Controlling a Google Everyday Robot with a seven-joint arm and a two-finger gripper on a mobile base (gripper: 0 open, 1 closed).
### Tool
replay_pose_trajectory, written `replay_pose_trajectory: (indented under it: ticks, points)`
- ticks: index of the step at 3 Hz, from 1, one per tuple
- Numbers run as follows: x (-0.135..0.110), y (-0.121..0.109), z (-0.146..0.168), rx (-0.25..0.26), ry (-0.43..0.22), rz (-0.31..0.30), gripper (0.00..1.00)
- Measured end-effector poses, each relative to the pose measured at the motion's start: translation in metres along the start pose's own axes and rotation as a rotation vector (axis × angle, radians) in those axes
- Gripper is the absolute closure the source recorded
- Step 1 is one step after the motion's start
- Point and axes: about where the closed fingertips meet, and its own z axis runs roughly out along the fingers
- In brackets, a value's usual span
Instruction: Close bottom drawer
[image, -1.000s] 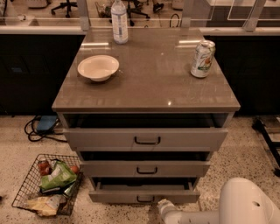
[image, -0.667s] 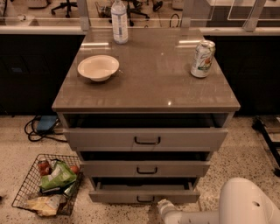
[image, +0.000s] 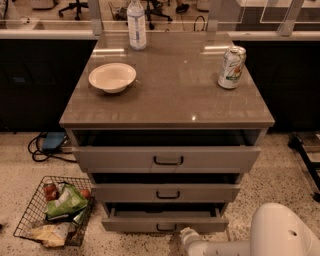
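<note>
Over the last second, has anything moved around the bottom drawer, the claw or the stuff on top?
Nothing visibly changed. The claw is low in front of the bottom drawer, just right of its handle, where it was a second ago. The drawer is as far out as before. The bowl, can and bottle stayed put.

No change can be made out. The white rounded gripper (image: 188, 235) lies where it was, at 5 o'clock of the black bar handle (image: 166, 228) on the grey-beige, flat-fronted bottom drawer (image: 130, 224), which stands equally far open.
</note>
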Motion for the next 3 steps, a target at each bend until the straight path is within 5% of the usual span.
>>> replay_pose_trajectory:
  ticks: [1, 2, 3]
  points:
    - [0.0, 0.0, 0.0, 0.0, 0.0, 0.0, 0.12]
    - [-0.008, 0.009, -0.009, 0.0, 0.0, 0.0, 0.0]
    - [-0.009, 0.01, -0.009, 0.0, 0.0, 0.0, 0.0]
